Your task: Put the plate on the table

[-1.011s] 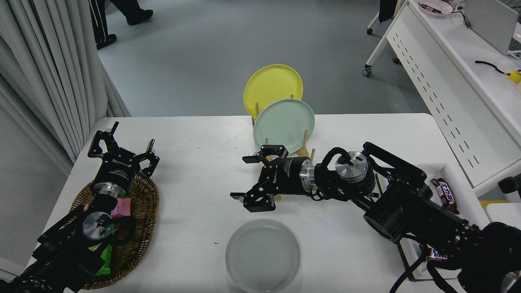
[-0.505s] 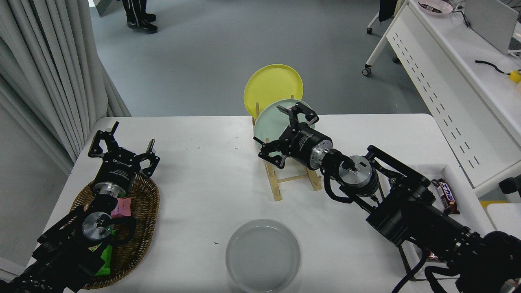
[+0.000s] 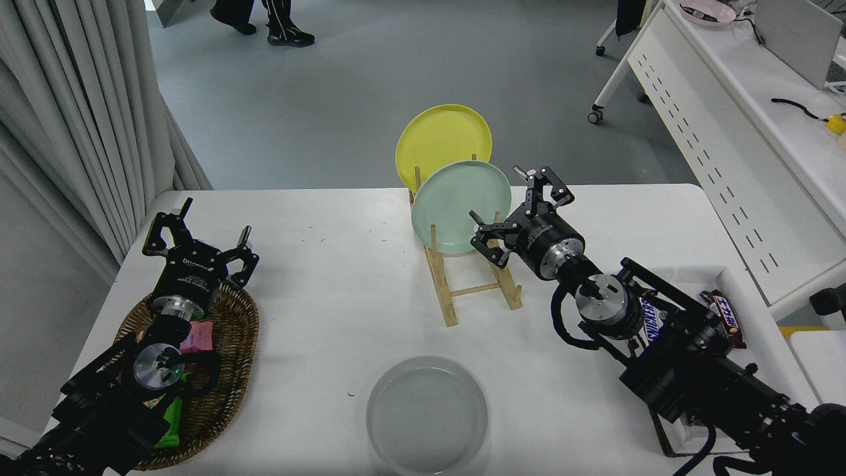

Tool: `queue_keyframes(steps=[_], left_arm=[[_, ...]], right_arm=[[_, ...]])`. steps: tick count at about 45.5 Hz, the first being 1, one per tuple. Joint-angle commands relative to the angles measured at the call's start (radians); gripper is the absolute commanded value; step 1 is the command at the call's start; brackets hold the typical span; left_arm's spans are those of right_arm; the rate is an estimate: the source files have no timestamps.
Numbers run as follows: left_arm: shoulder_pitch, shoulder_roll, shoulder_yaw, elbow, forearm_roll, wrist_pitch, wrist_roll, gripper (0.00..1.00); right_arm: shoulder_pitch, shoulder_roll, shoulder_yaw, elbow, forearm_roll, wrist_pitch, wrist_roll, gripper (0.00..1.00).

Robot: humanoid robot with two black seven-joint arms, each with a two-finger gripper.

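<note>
The light-gray plate point(image 3: 427, 414) lies flat on the white table point(image 3: 330, 277) near its front edge, with nothing touching it. My right gripper point(image 3: 522, 208) is open and empty, well beyond the plate, just right of the mint-green plate point(image 3: 461, 207) standing in the wooden rack point(image 3: 470, 289). My left gripper point(image 3: 198, 235) is open and parked at the lower left over the wicker basket point(image 3: 228, 370).
A yellow plate point(image 3: 441, 142) stands behind the mint-green one in the rack. A white tray point(image 3: 727, 277) with candy bars sits at the right edge. The basket holds snack packets. A person's legs point(image 3: 264, 20) show at the top left. A white perforated desk point(image 3: 727, 132) stands at the right.
My right gripper has swung away from in front of the rack, back and to the right, and now sits beside the rack. The gray plate has not moved. The person has walked right.
</note>
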Motion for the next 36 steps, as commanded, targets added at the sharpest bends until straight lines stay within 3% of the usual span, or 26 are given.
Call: queue_keyframes(steps=[1,18,28,36], left_arm=[[0.0,0.0,0.0,0.0,0.0,0.0,0.0,1.0],[0.0,0.0,0.0,0.0,0.0,0.0,0.0,1.0],[0.0,0.0,0.0,0.0,0.0,0.0,0.0,1.0],[0.0,0.0,0.0,0.0,0.0,0.0,0.0,1.0]], right_arm=[[0.001,-0.019,0.018,-0.038,-0.042,-0.002,0.087,0.99],[0.091,-0.016,0.018,-0.242,-0.042,0.008,0.106,0.99],[0.108,-0.022,0.005,-0.387,-0.04,0.156,0.106,0.99],[0.124,-0.024,-0.009,-0.441,-0.04,0.212,0.106,0.99]])
